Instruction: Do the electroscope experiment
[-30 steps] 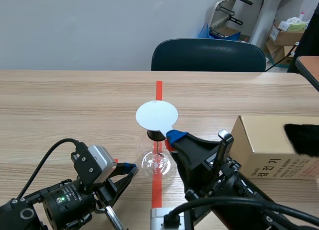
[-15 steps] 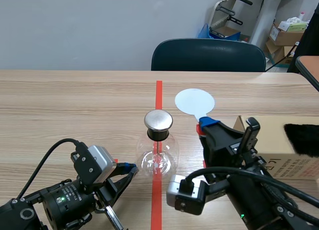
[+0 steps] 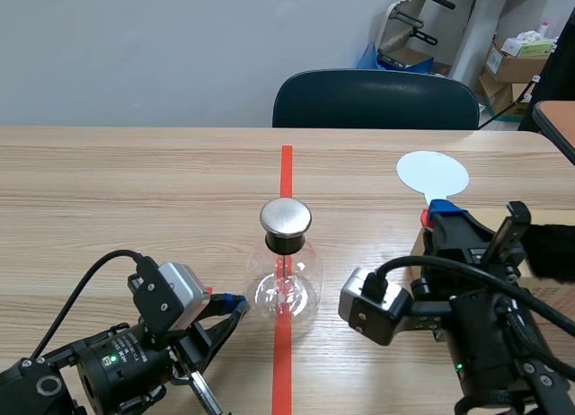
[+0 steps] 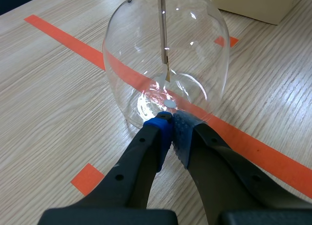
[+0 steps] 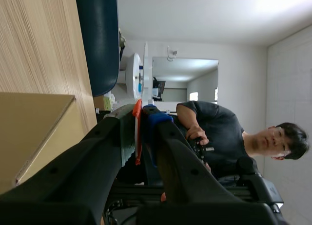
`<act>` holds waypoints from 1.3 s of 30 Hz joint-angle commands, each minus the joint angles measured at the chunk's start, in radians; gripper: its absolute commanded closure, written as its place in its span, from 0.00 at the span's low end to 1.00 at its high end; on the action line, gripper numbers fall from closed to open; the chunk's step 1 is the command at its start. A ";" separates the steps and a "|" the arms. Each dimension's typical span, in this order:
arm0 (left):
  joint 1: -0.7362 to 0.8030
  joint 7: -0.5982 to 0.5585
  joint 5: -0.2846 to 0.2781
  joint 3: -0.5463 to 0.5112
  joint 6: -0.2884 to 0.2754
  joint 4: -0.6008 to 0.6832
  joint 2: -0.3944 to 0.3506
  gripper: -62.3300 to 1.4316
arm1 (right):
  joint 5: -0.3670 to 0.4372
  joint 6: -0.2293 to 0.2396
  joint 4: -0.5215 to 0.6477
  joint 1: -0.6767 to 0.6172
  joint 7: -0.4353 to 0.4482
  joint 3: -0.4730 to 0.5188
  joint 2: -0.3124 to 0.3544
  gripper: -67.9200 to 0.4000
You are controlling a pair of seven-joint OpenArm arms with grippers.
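Observation:
The electroscope, a clear glass flask (image 3: pixel 286 287) with a round metal cap (image 3: pixel 286 217), stands on the orange tape line. In the left wrist view its rod and leaf (image 4: pixel 163 40) hang inside the flask (image 4: pixel 195 54). My left gripper (image 3: pixel 237 304) rests low on the table, shut on nothing, its blue tips (image 4: pixel 170 126) against the flask's base. My right gripper (image 3: pixel 442 214) is raised to the right of the flask, shut on the red handle (image 5: pixel 138 132) of a white disc paddle (image 3: pixel 433 173). The paddle (image 5: pixel 145 69) shows edge-on in the right wrist view.
A cardboard box (image 5: pixel 34 127) sits under and behind the right arm, with a black furry cloth (image 3: pixel 550 250) on it. A dark chair (image 3: pixel 375 99) stands at the table's far edge. A person (image 5: pixel 229 132) is in the room beyond.
My right gripper carried the disc paddle from over the flask's metal cap away to the right, above the box. The left arm and flask stayed still.

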 commanded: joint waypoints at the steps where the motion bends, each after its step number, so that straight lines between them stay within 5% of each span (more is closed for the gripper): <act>1: -0.005 -0.014 -0.007 -0.003 -0.002 0.016 0.005 0.94 | -0.002 -0.011 0.027 -0.004 -0.014 0.004 0.005 0.98; 6: -0.005 -0.014 -0.007 -0.003 -0.002 0.016 0.005 0.94 | -0.002 -0.011 0.027 -0.004 0.011 0.004 0.005 0.98; 30: -0.005 -0.014 -0.007 -0.003 -0.002 0.016 0.005 0.94 | -0.002 -0.011 0.027 -0.004 0.574 0.004 0.005 0.98; 39: -0.005 -0.014 -0.007 -0.003 -0.002 0.016 0.005 0.94 | -0.002 -0.006 0.027 -0.004 0.623 0.004 0.005 0.98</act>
